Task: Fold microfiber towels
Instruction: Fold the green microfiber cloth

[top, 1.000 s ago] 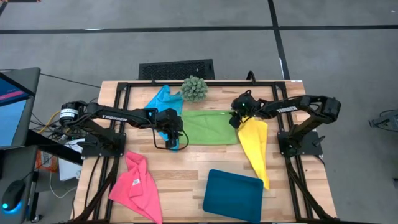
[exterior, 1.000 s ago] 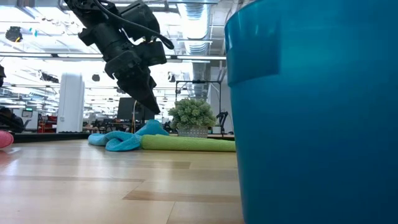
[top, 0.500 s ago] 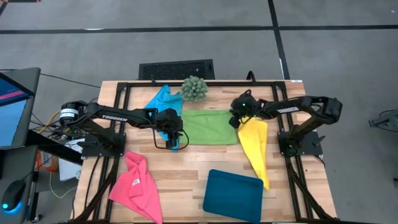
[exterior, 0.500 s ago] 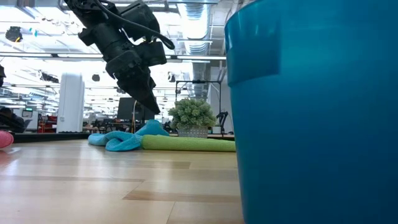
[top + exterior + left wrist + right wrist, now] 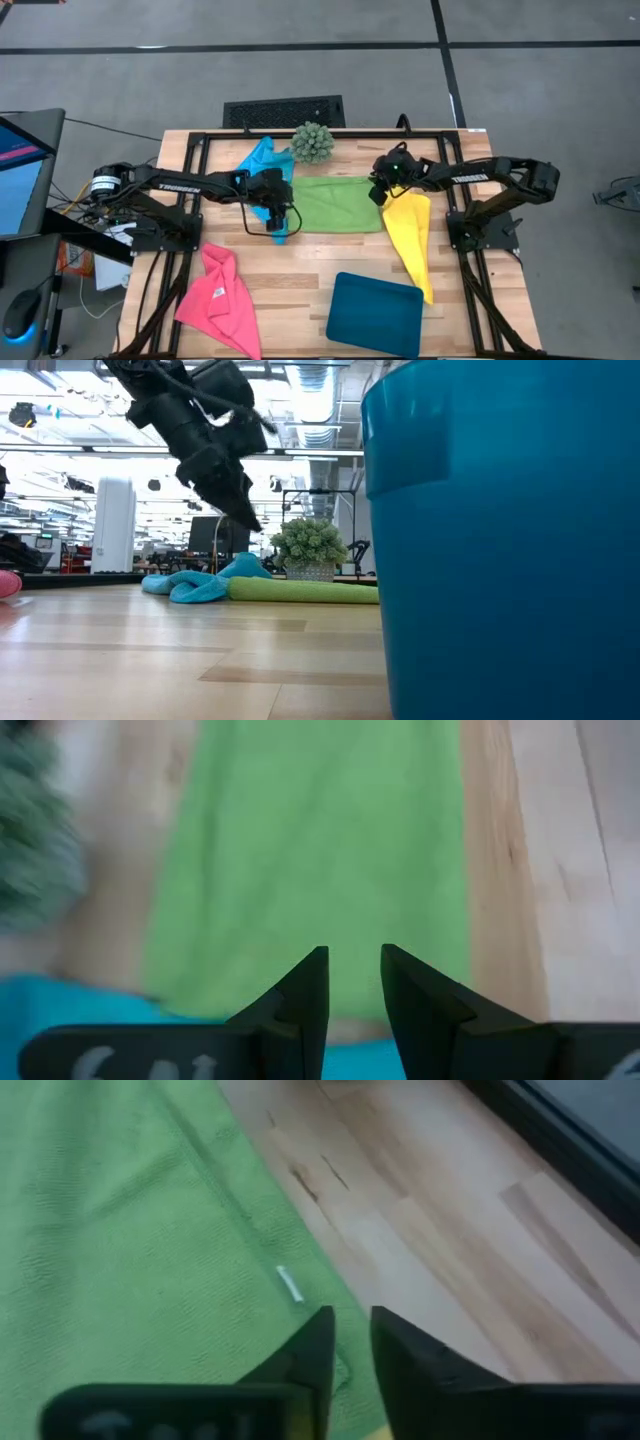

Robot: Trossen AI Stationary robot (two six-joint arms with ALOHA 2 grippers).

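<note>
Tray [image 5: 375, 313]: dark teal and rigid, at the near edge of the table [image 5: 300, 290]; in the low view it fills the right side.
Pink towel [image 5: 220, 298]: crumpled at the near left corner, well apart from both arms.
Yellow towel [image 5: 411, 240]: a long drape on the right, its far end just beside the right gripper; whether it is touched cannot be told.
Green towel [image 5: 338, 203]: lies flat at mid-table as a wide rectangle, between the two grippers.
Left gripper [image 5: 354, 982]: over the left edge of the green towel; fingers [image 5: 305, 990] a narrow gap apart, nothing between them.
Right gripper [image 5: 349, 1342]: over the right edge of the green towel, near a small white tag [image 5: 289, 1284]; fingers slightly parted and empty.
Blue towel [image 5: 264, 162]: bunched at the far left, touching the green towel's corner.
Plant [image 5: 312, 143]: spiky green ball just beyond the green towel.
Handling: the towels look light, soft and limp; they would sag and wrinkle if lifted by one point. Best taken by pinching the two corners of one edge, one per gripper, so the cloth stays taut while folded over.
</note>
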